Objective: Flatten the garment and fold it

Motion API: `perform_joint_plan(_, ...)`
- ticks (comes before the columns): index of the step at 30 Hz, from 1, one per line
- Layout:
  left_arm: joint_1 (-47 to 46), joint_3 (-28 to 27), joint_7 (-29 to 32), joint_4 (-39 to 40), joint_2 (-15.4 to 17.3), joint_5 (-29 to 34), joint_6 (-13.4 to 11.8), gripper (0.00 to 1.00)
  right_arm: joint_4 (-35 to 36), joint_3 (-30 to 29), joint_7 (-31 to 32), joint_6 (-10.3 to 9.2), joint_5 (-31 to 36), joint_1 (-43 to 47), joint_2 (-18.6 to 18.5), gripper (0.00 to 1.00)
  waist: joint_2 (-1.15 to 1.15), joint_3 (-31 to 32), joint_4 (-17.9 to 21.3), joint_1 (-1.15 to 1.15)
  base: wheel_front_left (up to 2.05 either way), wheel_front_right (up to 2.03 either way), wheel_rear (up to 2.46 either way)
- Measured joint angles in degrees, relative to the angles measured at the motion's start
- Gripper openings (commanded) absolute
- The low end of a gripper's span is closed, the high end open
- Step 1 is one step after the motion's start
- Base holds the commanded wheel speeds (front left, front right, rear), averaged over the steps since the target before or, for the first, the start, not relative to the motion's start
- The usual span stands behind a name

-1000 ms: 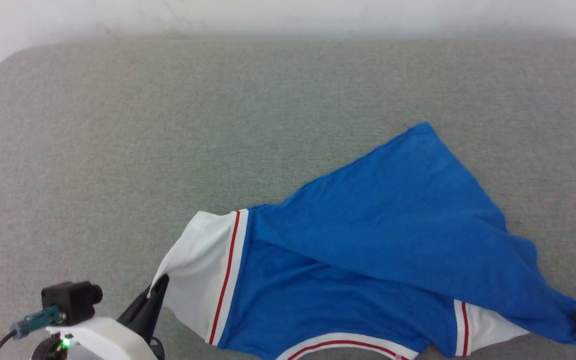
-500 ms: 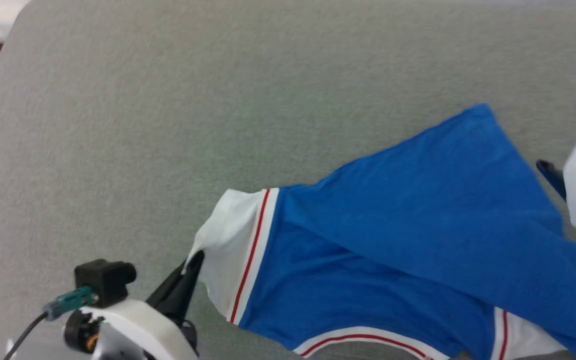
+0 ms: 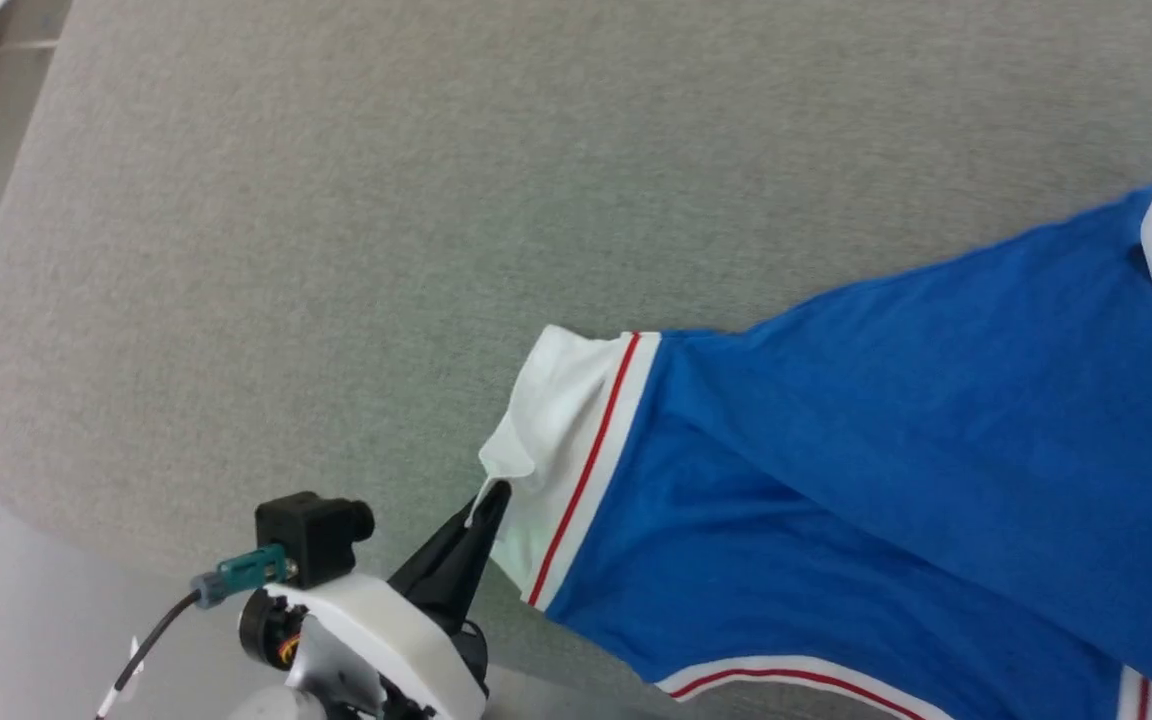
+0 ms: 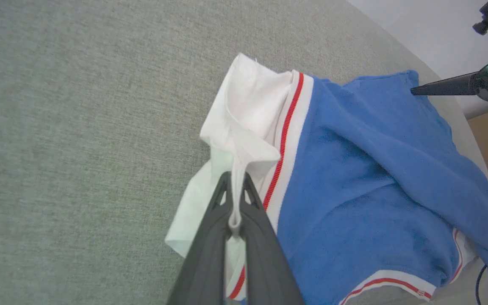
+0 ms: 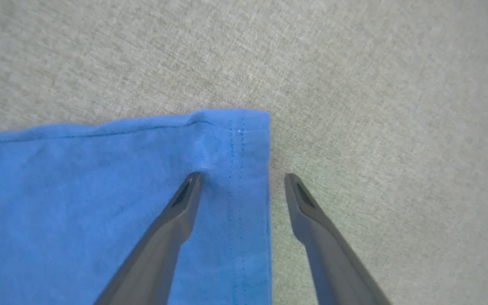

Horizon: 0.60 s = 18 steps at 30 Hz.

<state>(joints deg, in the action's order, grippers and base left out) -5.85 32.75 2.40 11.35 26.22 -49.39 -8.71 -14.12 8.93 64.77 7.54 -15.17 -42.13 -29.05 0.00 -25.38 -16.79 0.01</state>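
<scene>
Head view: blue shirt [image 3: 836, 450] rumpled on grey padded surface [image 3: 286, 250]; left gripper [image 3: 489, 492] pinched tight on white sleeve [image 3: 561, 410] edge; right gripper [image 5: 242, 177] spread wide over hem corner [image 5: 248, 127], one fingertip on cloth, holding nothing.

Matt cloth garment [image 3: 836, 480], perhaps woven tabletop [image 3: 336, 250]

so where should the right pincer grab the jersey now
The blue hem corner of the jersey, coming in over its free side edge. It lies flat on the grey surface, stitched double, and the open right pincer straddles that edge.
</scene>
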Motion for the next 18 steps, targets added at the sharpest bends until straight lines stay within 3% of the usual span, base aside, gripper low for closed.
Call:
perform_joint_plan(5,-0.7,0.6,-0.6,-2.3,-0.8,0.0,1.2,0.00,-2.0,2.4,-0.3,0.00,-0.7,-1.3,-2.8,1.00,0.00,-2.2,-2.7,-0.03,0.00,0.00,0.00)
perform_joint_plan(6,-0.8,0.5,-0.7,-2.6,-0.8,0.0,1.2,0.00,-2.0,2.8,-0.2,0.00,-1.2,-1.3,-3.3,0.45,0.00,-2.5,-3.0,-0.03,0.00,0.00,0.00)
perform_joint_plan(7,-0.9,0.5,-0.9,-2.8,-0.8,0.0,1.5,0.00,-2.0,3.3,-0.2,0.00,-1.6,-1.3,-3.9,0.00,0.00,-2.6,-3.2,-0.04,0.00,0.00,0.00)
perform_joint_plan(18,-1.4,-1.0,-2.0,-3.0,0.7,0.0,1.5,0.00,-4.8,4.4,-9.7,0.00,-5.4,-1.0,-3.2,0.00,0.00,0.2,-1.9,0.00,0.00,0.00,0.00)
